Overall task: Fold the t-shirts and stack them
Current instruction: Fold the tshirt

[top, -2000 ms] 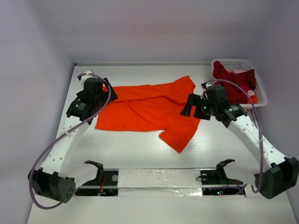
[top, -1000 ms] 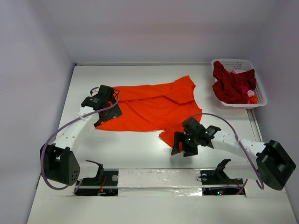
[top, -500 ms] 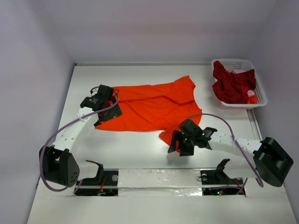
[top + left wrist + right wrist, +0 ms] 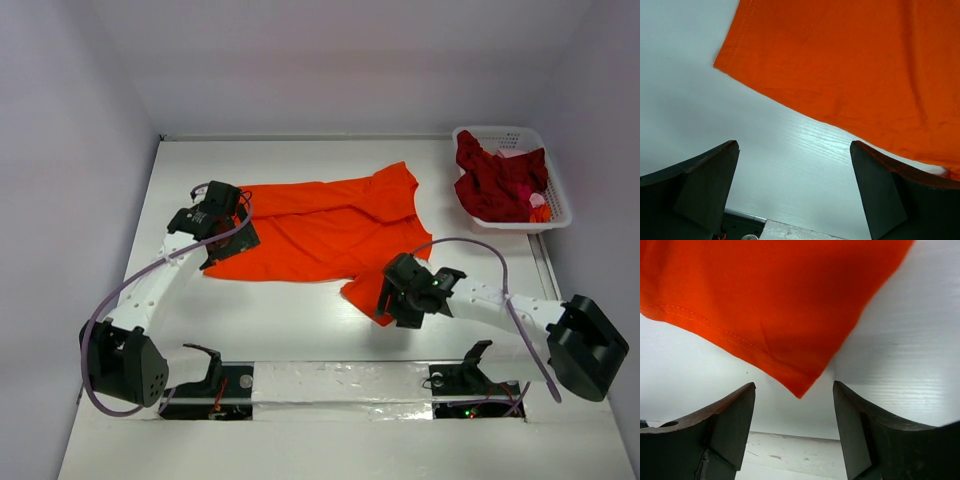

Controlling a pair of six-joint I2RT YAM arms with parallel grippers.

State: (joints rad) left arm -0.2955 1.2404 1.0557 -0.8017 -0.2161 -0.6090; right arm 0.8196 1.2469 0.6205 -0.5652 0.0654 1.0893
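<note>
The bright orange t-shirt lies spread and wrinkled on the white table, one sleeve pointing to the front right. Dark red t-shirts are heaped in the white basket. My left gripper is open and empty over the shirt's front left corner; in the left wrist view that hem lies just beyond the gripper. My right gripper is open and empty at the tip of the front sleeve; in the right wrist view the sleeve corner reaches just in between the open fingertips.
The white lattice basket stands at the back right by the wall. A taped strip with both arm mounts runs along the near table edge. Grey walls close in the left, back and right sides.
My right gripper swung from over the shirt's right side down to the front sleeve tip, then edged closer. My left gripper moved from the shirt's back left to its front left corner.
</note>
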